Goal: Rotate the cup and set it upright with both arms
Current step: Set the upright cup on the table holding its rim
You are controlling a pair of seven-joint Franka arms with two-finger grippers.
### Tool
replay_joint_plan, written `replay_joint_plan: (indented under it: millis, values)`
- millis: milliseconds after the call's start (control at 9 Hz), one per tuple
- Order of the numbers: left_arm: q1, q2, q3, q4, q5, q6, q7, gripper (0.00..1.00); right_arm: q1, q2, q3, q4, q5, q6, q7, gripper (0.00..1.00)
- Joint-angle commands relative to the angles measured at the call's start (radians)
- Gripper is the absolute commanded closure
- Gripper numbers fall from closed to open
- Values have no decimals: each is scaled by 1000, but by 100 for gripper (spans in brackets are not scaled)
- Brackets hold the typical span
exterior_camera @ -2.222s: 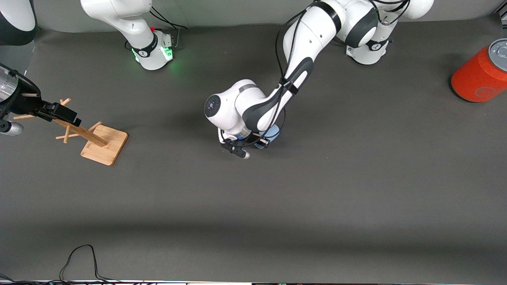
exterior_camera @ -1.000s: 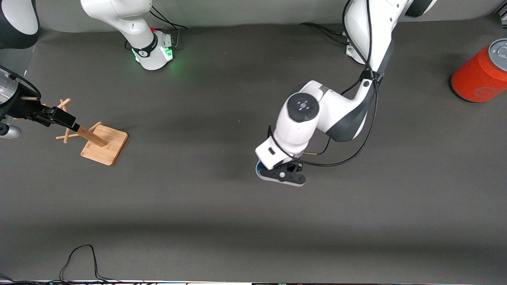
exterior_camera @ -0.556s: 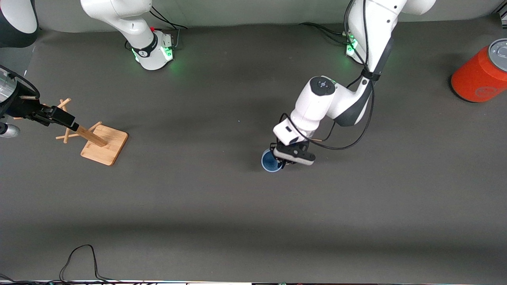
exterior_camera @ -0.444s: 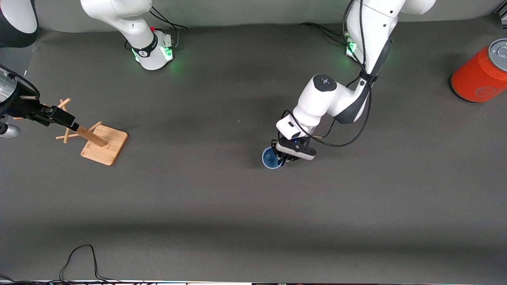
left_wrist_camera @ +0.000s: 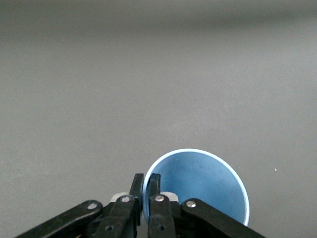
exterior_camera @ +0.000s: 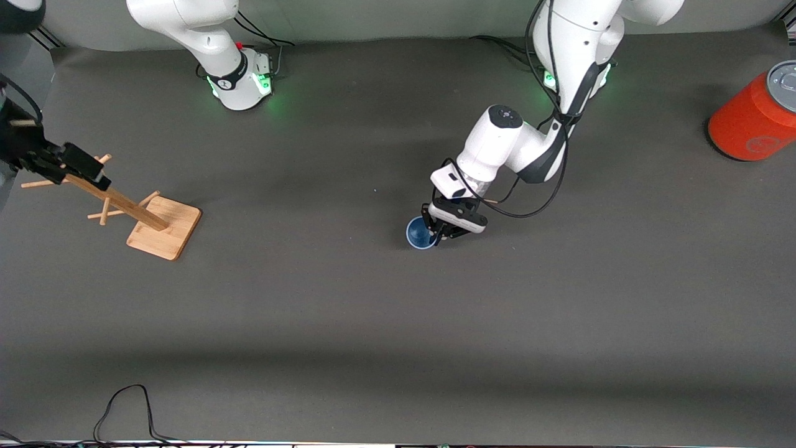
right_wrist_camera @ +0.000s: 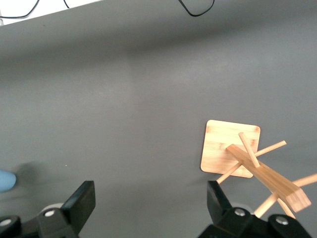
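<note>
The pale-blue cup (exterior_camera: 420,233) is mouth-up near the middle of the table, its blue inside showing. My left gripper (exterior_camera: 437,234) is shut on the cup's rim. In the left wrist view one finger (left_wrist_camera: 155,191) is inside the cup (left_wrist_camera: 200,181) and the other is outside, with the left gripper (left_wrist_camera: 146,187) pinching the wall between them. I cannot tell whether the cup's base touches the table. My right gripper (exterior_camera: 78,167) hangs open over the wooden rack at the right arm's end. The right gripper (right_wrist_camera: 148,206) has nothing between its fingers. The cup (right_wrist_camera: 5,179) shows at the edge of the right wrist view.
A wooden peg rack (exterior_camera: 163,229) leans on its square base at the right arm's end, seen also as the rack (right_wrist_camera: 230,148) in the right wrist view. An orange-red can (exterior_camera: 749,121) stands on the left arm's side of the table. A black cable (exterior_camera: 124,401) loops at the table's front edge.
The left arm has turned the cup and risen slightly, its gripper a little more closed. The right gripper has risen slightly over the rack, still open.
</note>
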Motion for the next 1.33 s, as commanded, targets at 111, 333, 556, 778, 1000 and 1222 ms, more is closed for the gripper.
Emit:
replay_joint_plan:
  millis: [111,333,556,778,1000,1222]
  values:
    - [-205,33,172,-14,-59,42,-9,64,4,-3,26,-33,-9,-15,-44,0]
    - [-209,31,171,-14,-69,42,-9,0,-7,94,33,23,-9,-14,-86,0]
    - [-207,8,169,-16,-70,21,-11,0,-16,167,33,83,-7,-11,-120,0]
    - [-198,-64,171,50,-70,-246,-8,0,-19,213,30,117,-3,-14,-161,0]
    - [-187,-98,173,223,-70,-585,-2,0,-21,215,21,117,2,-17,-164,0]
    - [-117,-105,171,367,-66,-843,38,0,-19,215,21,117,0,-17,-158,0]
